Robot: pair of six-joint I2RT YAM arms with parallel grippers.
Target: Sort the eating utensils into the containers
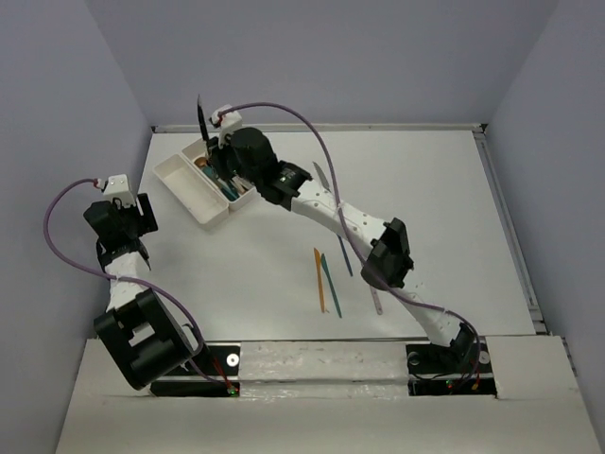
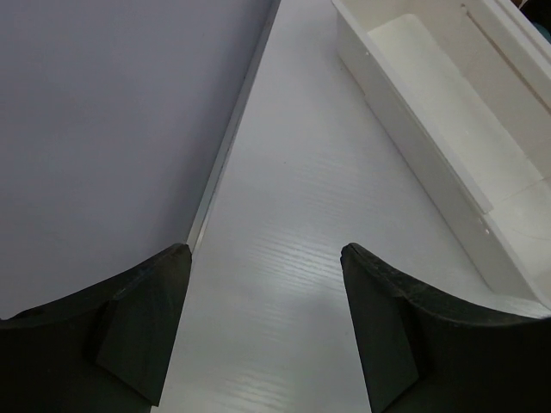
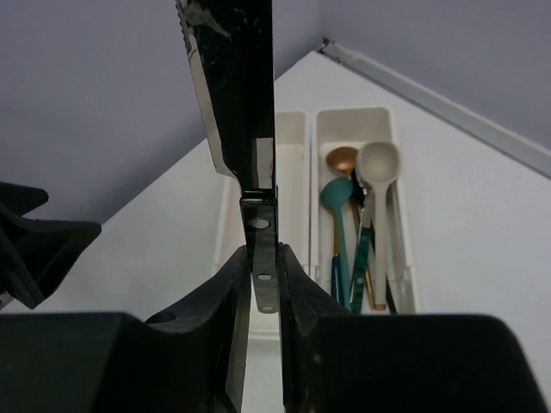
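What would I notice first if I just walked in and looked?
The right hand pinches a black knife, blade pointing up, above the white trays at the far left of the table. One tray holds colourful spoons, and a few thin utensils lie loose in the middle.

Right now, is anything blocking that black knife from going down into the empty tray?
Nothing visible. The right tool holds the black knife upright by the empty tray; the spoons lie in the neighbouring tray.
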